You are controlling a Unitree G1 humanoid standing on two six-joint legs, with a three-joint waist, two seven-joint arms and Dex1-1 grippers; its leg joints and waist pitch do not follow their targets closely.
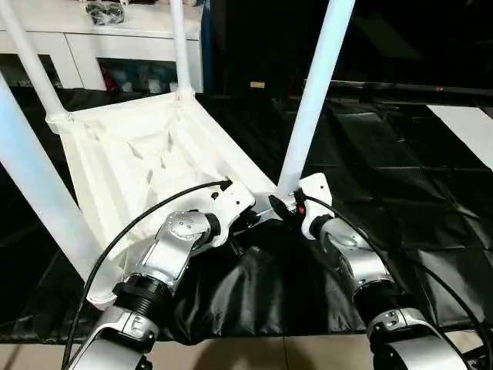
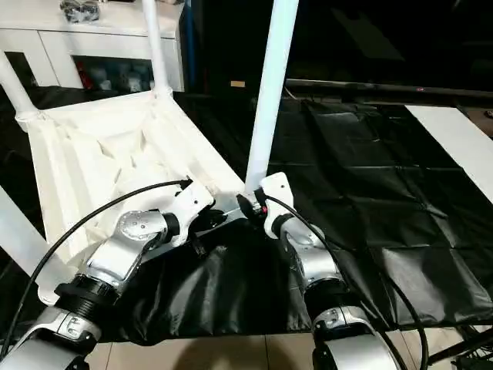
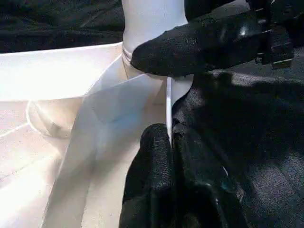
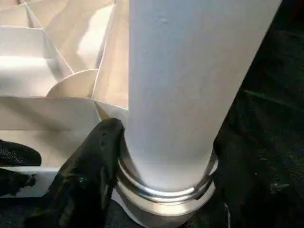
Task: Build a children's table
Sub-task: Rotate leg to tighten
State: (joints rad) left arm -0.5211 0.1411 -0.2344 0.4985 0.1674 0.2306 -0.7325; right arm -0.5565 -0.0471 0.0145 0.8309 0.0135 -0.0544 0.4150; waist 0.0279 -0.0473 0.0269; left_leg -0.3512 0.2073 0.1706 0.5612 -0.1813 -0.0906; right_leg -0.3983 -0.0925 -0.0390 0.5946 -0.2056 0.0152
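The children's table top [image 1: 131, 154] lies upside down on a black sheet, ribbed underside up. Three white legs [image 1: 179, 46] stand in its far and left corner sockets. A further leg [image 1: 316, 92] stands in the near right corner socket. My right gripper [image 1: 291, 202] is closed around that leg's base, one black finger [image 4: 90, 175] on each side of the tube [image 4: 185, 85]. My left gripper [image 3: 170, 130] is shut on the thin white rim [image 3: 168, 102] of the top, right beside that corner. The right gripper's finger [image 3: 204, 42] presses on the leg base just above.
A white cabinet [image 1: 100, 38] stands behind the table top. The black sheet [image 1: 385, 169] spreads wide to the right, with a white board [image 1: 470, 127] at its far right edge. Pale floor shows along the sheet's near edge.
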